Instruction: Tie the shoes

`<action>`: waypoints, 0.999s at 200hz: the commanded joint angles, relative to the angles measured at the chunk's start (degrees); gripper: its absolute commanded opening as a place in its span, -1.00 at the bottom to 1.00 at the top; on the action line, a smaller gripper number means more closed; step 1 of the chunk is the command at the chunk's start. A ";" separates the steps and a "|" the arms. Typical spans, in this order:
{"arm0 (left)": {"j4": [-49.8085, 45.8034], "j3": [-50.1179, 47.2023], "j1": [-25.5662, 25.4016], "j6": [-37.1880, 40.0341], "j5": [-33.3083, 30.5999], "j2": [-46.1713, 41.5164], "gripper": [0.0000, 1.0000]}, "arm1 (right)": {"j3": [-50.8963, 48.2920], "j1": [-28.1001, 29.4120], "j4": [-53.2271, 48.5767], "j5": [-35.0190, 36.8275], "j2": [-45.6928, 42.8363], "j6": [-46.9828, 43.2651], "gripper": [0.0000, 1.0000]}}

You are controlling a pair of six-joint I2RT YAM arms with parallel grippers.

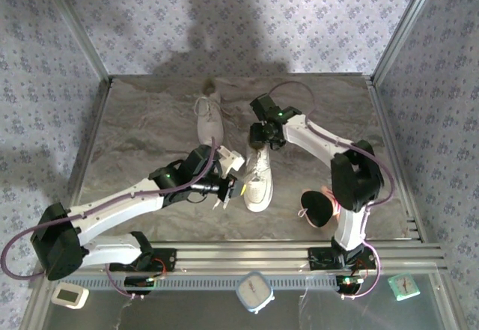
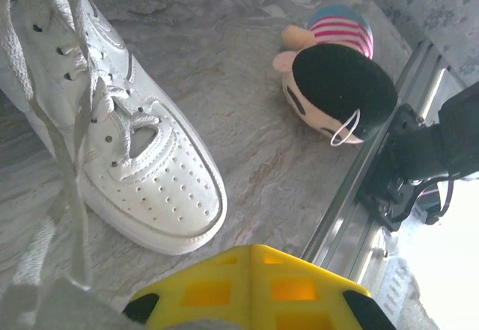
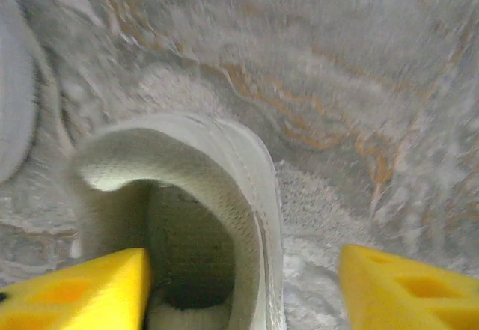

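Two white shoes lie on the marbled table. One shoe [image 1: 209, 118] rests farther back; the nearer shoe [image 1: 260, 177] points its toe at the arms. My right gripper [image 1: 263, 137] hangs over that shoe's heel and is open [image 3: 243, 277]. One yellow finger is above the left side of the dark opening [image 3: 187, 248] and the other is outside over the table. My left gripper [image 1: 230, 190] sits just left of the toe, its yellow fingers shut together [image 2: 253, 281]. The perforated toe [image 2: 161, 191] and loose laces [image 2: 71, 158] lie ahead of it. I cannot tell whether a lace is pinched.
A black-and-pink plush toy [image 1: 317, 207] [image 2: 337, 83] lies right of the near shoe, close to the right arm's base. An aluminium rail [image 1: 247, 254] runs along the near table edge. Patterned enclosure walls [image 1: 52, 83] close in the left, back and right sides.
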 commanded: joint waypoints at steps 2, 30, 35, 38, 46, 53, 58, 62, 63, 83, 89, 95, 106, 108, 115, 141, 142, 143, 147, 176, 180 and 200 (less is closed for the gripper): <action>6.49 -0.14 1.27 -5.25 0.89 0.58 -1.00 | -4.87 -0.32 4.74 5.82 -14.03 0.05 0.63; 9.07 1.45 2.56 -11.65 0.33 1.70 -1.00 | -21.61 0.30 14.05 6.87 -31.54 0.44 0.95; 8.96 1.97 2.86 -12.78 -0.01 2.09 -1.00 | -24.75 0.65 16.04 6.85 -34.82 0.46 0.95; 9.07 2.30 3.00 -13.64 -0.06 2.31 -1.00 | -26.95 0.91 17.48 6.77 -36.98 0.46 0.95; 9.68 2.78 3.45 -15.07 -0.62 2.59 -1.00 | -32.62 1.54 21.48 5.71 -42.45 0.11 0.96; 10.82 2.97 3.72 -17.02 -1.51 2.70 -1.00 | -37.48 1.74 25.29 3.27 -46.64 -0.47 1.00; 11.33 3.18 3.91 -18.47 -2.43 2.78 -1.00 | -40.22 1.75 27.60 0.75 -48.92 -1.29 1.00; 11.68 3.33 4.04 -19.45 -3.04 2.83 -1.00 | -41.88 1.75 28.59 -1.03 -50.35 -1.77 1.00; 11.77 3.45 4.08 -19.70 -3.20 2.85 -1.00 | -42.17 1.70 28.65 -1.31 -50.57 -1.84 1.00; 12.47 5.50 4.17 -23.51 -6.49 3.14 -1.00 | -42.29 1.81 22.20 -10.55 -51.83 -4.06 1.00; 12.75 5.82 4.13 -24.67 -7.74 3.14 -1.00 | -42.40 2.38 21.34 -13.76 -52.07 -4.98 0.97; 13.53 5.85 4.17 -25.78 -8.84 2.98 -1.00 | -43.30 3.19 22.27 -16.63 -52.83 -4.79 0.91; 15.33 5.81 4.22 -27.67 -9.99 2.96 -1.00 | -47.19 5.02 29.28 -22.63 -54.86 -3.54 0.69; 15.65 5.85 4.24 -28.02 -10.07 3.03 -1.00 | -48.06 5.38 31.07 -23.66 -55.19 -3.26 0.65; 16.98 5.85 4.29 -28.89 -10.30 3.08 -1.00 | -50.90 6.86 37.46 -26.75 -55.91 -1.82 0.58; 21.36 5.86 4.29 -31.40 -8.74 3.32 -1.00 | -56.00 13.61 52.89 -27.28 -55.60 -1.23 0.42; 21.49 5.86 4.25 -31.47 -8.69 3.32 -1.00 | -56.04 13.79 53.15 -27.18 -55.57 -1.35 0.42; 21.59 5.81 4.28 -31.59 -8.66 3.27 -1.00 | -56.11 13.92 53.41 -27.13 -55.55 -1.41 0.41; 21.90 5.84 4.30 -31.86 -8.49 3.25 -1.00 | -56.17 14.59 54.35 -26.89 -55.33 -1.77 0.40; 20.85 6.94 4.24 -31.59 -7.61 2.79 -1.00 | -56.17 15.35 58.11 -27.24 -52.76 -4.42 0.34; 20.68 7.06 4.21 -31.54 -7.47 2.71 -1.00 | -56.11 15.22 58.59 -27.53 -52.33 -4.73 0.34; 20.29 7.31 4.19 -31.54 -7.26 2.31 -1.00 | -55.59 14.87 60.72 -27.76 -50.61 -5.41 0.31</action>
